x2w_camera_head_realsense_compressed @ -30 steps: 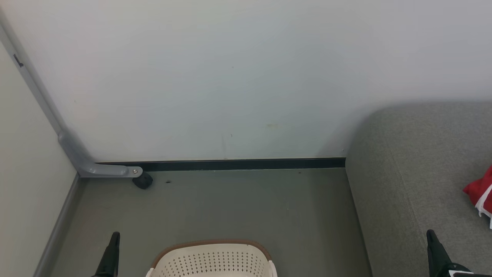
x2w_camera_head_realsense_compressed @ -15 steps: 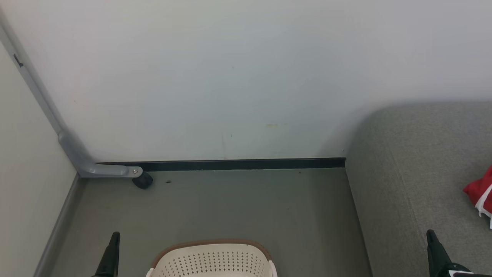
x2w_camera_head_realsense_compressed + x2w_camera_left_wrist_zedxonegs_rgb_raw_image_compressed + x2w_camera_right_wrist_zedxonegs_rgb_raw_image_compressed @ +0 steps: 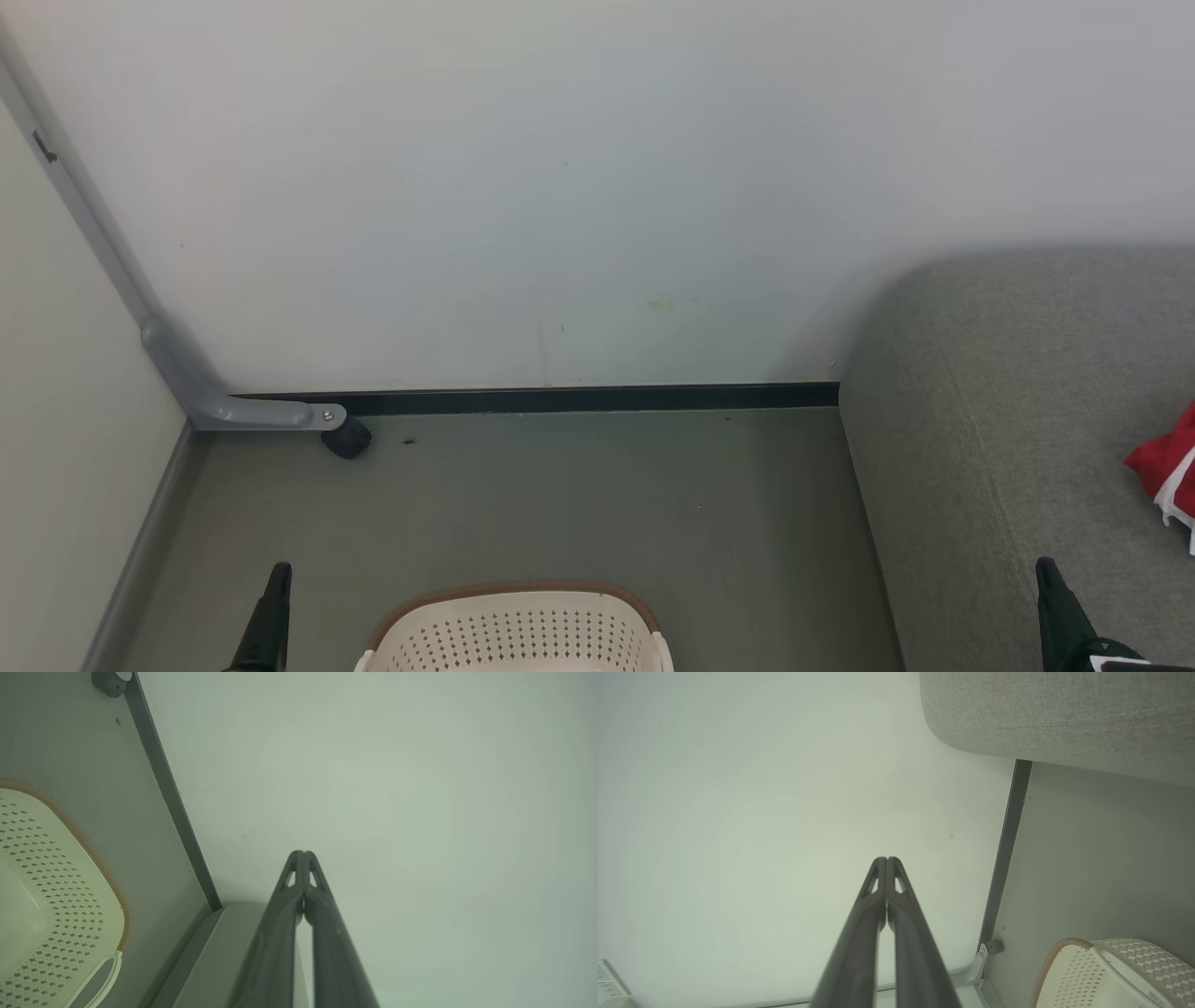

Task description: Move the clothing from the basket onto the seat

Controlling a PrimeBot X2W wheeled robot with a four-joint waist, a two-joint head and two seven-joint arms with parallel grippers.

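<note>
We see our left gripper at the lower left. Its two dark fingers are pressed together with nothing between them, and the tips aim at the pale wall. Well ahead of it, a grey bracket ends at a dark caster on the floor, just before the black skirting. Near this gripper's right side stands the basket, cream with a brown rim, on the floor between our two grippers. The frame edge cuts off most of its inside, so we cannot tell what it holds. Our right gripper is likewise closed on nothing and shows against the near part of the grey seat. The clothing, a red bundle with white trim, lies on the seat ahead of this gripper and to its right, apart from it.
</note>
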